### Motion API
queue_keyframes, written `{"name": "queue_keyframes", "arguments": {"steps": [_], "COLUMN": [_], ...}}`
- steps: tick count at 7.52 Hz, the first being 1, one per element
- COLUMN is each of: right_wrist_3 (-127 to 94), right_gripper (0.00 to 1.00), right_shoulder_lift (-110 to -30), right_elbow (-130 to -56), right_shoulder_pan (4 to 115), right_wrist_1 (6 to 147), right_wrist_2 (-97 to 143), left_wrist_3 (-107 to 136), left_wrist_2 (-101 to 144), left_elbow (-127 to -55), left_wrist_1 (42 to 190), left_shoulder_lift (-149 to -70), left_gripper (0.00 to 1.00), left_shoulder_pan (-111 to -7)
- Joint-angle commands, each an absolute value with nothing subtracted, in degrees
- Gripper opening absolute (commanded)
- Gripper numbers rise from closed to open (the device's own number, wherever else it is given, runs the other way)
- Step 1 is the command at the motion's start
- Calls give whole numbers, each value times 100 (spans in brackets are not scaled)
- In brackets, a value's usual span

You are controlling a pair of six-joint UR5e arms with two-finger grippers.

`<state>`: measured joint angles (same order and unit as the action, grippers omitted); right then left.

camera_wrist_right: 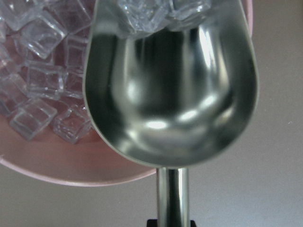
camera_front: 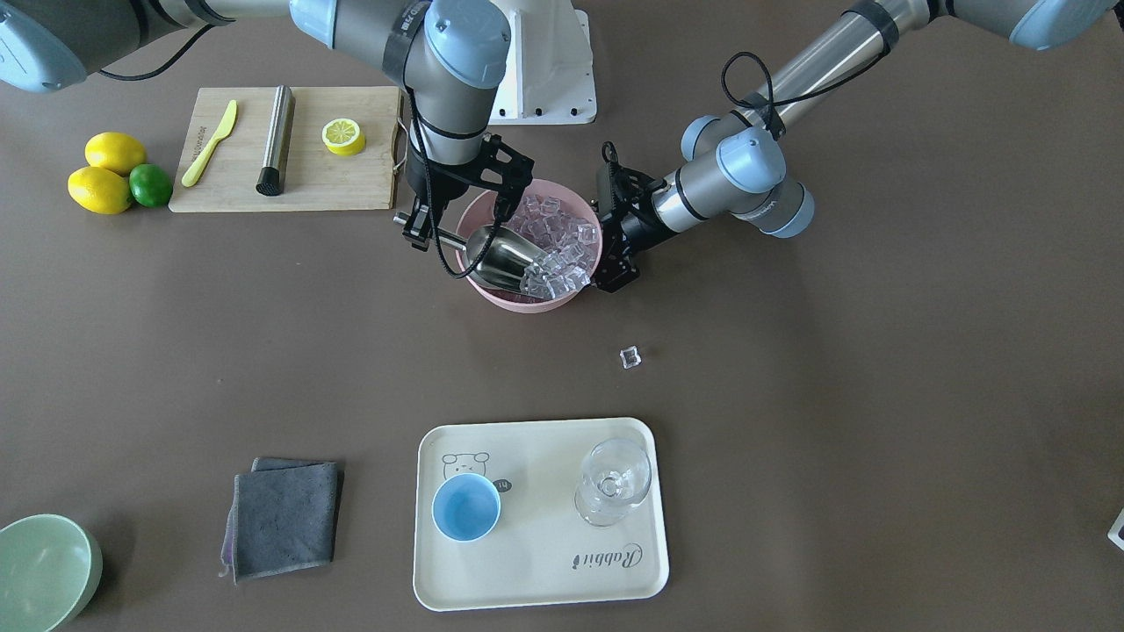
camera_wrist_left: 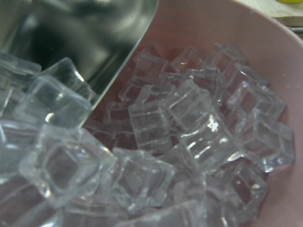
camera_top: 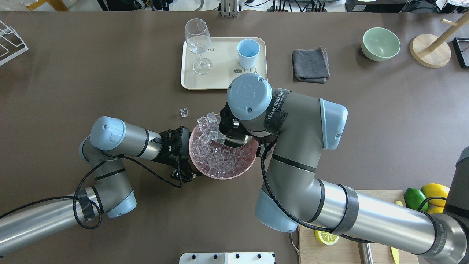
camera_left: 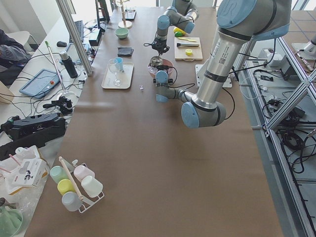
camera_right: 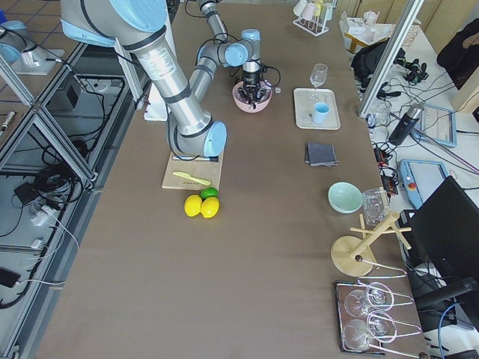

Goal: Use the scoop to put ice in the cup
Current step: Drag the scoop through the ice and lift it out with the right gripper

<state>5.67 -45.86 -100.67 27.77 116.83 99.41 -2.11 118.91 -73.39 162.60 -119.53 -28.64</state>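
The steel scoop (camera_front: 499, 254) lies tilted in a pink bowl (camera_front: 527, 303) full of ice (camera_front: 555, 230). Several cubes sit at the scoop's mouth (camera_wrist_right: 147, 12). My right gripper (camera_front: 423, 230) is shut on the scoop's handle. My left gripper (camera_front: 612, 230) is at the bowl's opposite rim and looks shut on it. Its fingertips are hidden. The left wrist view shows the ice (camera_wrist_left: 189, 127) and the scoop's edge (camera_wrist_left: 94, 38). The light-blue cup (camera_front: 466, 508) stands empty on a cream tray (camera_front: 536, 570). It also shows in the overhead view (camera_top: 248, 53).
One stray ice cube (camera_front: 630, 357) lies on the table between bowl and tray. A clear stemmed glass (camera_front: 615, 483) shares the tray. A grey cloth (camera_front: 285, 518), a green bowl (camera_front: 44, 570), and a cutting board (camera_front: 351, 184) with lemons stand farther off.
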Motion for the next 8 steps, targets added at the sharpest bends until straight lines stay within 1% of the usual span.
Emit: {"name": "queue_keyframes", "arguments": {"steps": [1,3,5,6,8], "right_wrist_3": [519,510,326,273,220], "right_gripper": [0,0,0,0,0], "right_shoulder_lift": [-4789,-4991,-5045,-5097,-5107], "right_elbow": [-10405,-10713,-10697,-10661,-10714], "right_shoulder_pan": [2777,2777,2777,2777,2777], "right_wrist_1": [11549,11540,11409,11147,10988], "right_wrist_2": [10002,10055,10064,10063,10081], "left_wrist_3": [-228,-255,-412,-857,-888], "left_wrist_2": [11892,11944,12434,12698,12735], "left_elbow": [-7339,-7339,-7339,-7339,-7339], "left_wrist_1": [16173,16014,15830,15525,15337], "left_shoulder_lift": [-11953,-11971,-11971,-11979,-12146], "left_gripper": [98,98,98,98,98], "left_shoulder_pan": [-2856,-2996,-3425,-3645,-3674]}}
